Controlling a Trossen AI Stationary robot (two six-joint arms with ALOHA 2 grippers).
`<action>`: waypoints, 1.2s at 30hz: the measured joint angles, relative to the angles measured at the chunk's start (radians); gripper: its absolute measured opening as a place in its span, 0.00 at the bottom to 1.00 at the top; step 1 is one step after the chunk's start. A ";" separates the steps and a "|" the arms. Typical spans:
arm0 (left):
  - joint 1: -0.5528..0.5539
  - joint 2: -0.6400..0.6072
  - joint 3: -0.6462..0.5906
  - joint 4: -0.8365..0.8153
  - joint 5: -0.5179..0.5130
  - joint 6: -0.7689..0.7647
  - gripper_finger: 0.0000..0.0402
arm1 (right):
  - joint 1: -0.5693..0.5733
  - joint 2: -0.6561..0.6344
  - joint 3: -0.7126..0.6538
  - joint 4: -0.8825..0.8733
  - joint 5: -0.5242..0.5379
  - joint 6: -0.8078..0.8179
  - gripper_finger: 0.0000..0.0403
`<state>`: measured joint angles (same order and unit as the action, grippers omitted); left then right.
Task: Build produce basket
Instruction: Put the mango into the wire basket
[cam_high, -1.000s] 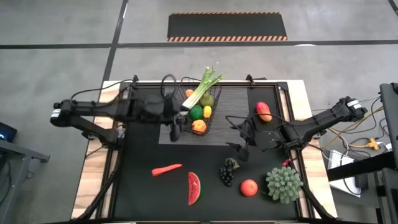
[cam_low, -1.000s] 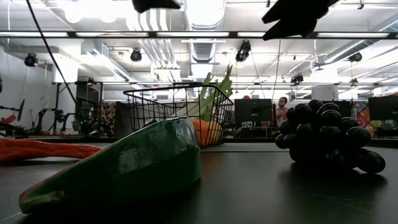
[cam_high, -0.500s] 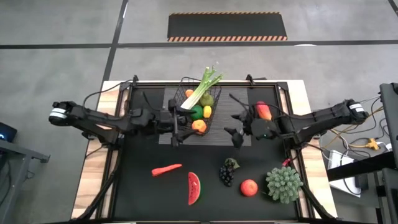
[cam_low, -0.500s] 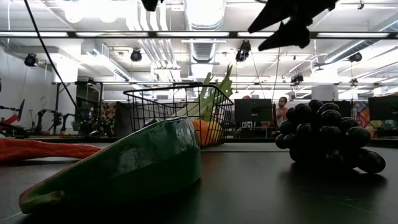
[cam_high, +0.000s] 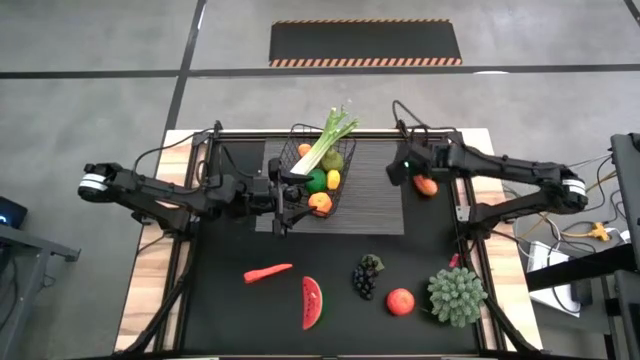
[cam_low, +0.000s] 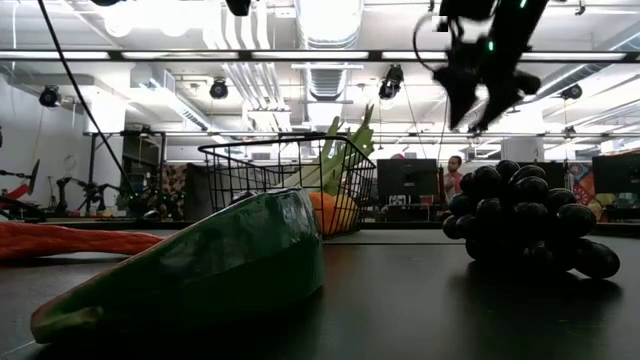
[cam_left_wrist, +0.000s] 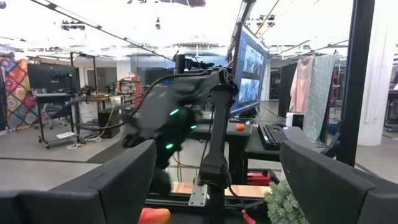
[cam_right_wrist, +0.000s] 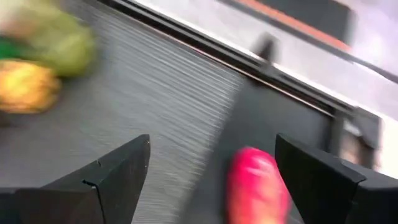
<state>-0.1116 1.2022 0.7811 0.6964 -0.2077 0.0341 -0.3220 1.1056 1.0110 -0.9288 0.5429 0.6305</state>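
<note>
Across the far half of the table (cam_high: 230, 300), ordered by size: basket (cam_high: 296, 172) on the grey ribbed mat (cam_high: 375, 195), already holding leek (cam_high: 326, 143), lime (cam_high: 316, 181), lemon (cam_high: 333, 179) and orange (cam_high: 320, 202). Right gripper (cam_high: 398, 172), fingers apart and empty, poised just beside a red-and-orange fruit (cam_high: 426, 184) at the mat's right edge; fruit directly ahead between the fingers (cam_right_wrist: 109, 180) in the wrist view, long axis roughly along the approach. Left gripper (cam_high: 281, 197), fingers apart, empty, in the air well above the basket's left side. Nearer the front, still loose: broccoli-like cluster (cam_high: 456, 295), watermelon slice (cam_high: 312, 302), grapes (cam_high: 367, 276), carrot (cam_high: 267, 272), apple (cam_high: 401, 301). Fruit's identity blurred.
</note>
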 joint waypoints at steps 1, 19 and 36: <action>0.000 0.000 0.000 0.000 0.000 0.000 0.81 | -0.042 0.013 0.000 -0.034 -0.009 -0.002 0.81; 0.000 0.001 0.000 -0.006 0.001 -0.002 0.81 | -0.284 0.162 -0.064 -0.166 -0.252 -0.156 0.84; 0.000 0.001 -0.001 -0.006 0.001 -0.002 0.81 | -0.400 0.366 -0.067 -0.156 -0.412 -0.318 0.85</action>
<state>-0.1120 1.2034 0.7804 0.6907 -0.2068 0.0326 -0.7223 1.4712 0.9440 -1.0847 0.1307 0.3127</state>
